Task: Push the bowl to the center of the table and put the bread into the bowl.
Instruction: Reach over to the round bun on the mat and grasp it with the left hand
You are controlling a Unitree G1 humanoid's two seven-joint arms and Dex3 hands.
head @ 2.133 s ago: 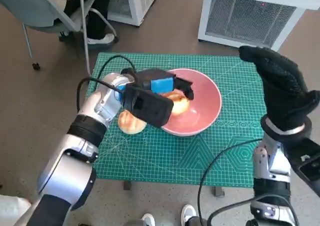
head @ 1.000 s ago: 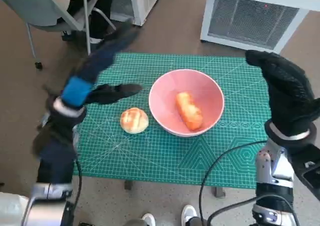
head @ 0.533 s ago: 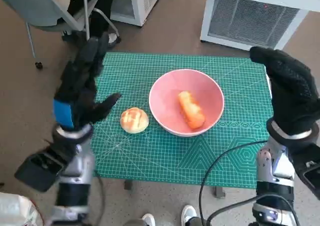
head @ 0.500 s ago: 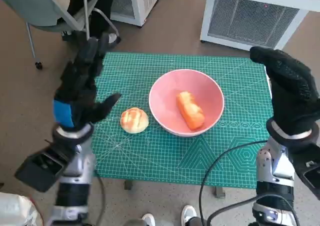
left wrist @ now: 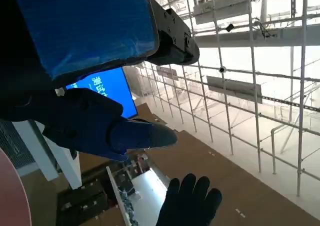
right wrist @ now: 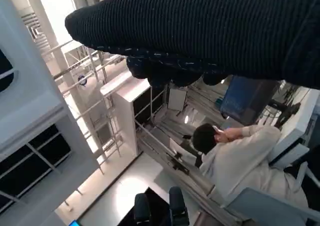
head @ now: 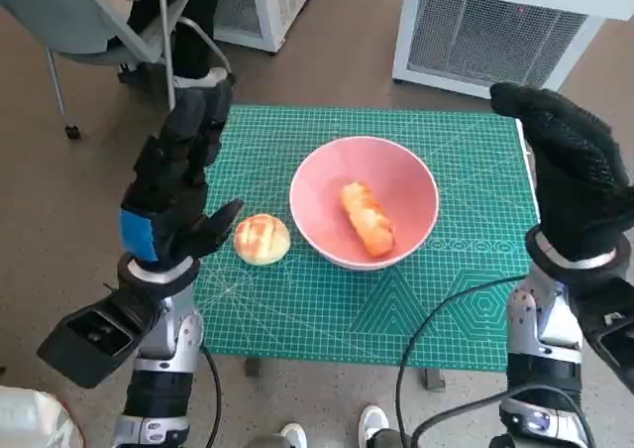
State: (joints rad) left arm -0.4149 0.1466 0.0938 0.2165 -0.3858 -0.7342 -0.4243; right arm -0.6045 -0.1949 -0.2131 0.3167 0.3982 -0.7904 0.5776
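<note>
reaching for the round bread (head: 263,239) left of the pink bowl (head: 364,202), we should lower our left hand (head: 173,195), now wide and empty, over it. our right hand (head: 575,175) is raised, spread, holding nothing. the long bread (head: 367,219) lies inside the mid-bench bowl, its axis running far-left to near-right.

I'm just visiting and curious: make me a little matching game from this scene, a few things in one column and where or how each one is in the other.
Things:
1. long bread
2. round bun
3. left hand
4. right hand

States:
A. on the green mat, beside the bowl
B. raised, wearing a black knitted glove
C. lying inside the pink bowl
D. raised, blue tape on its back

Pairs: 1-C, 2-A, 3-D, 4-B
</note>
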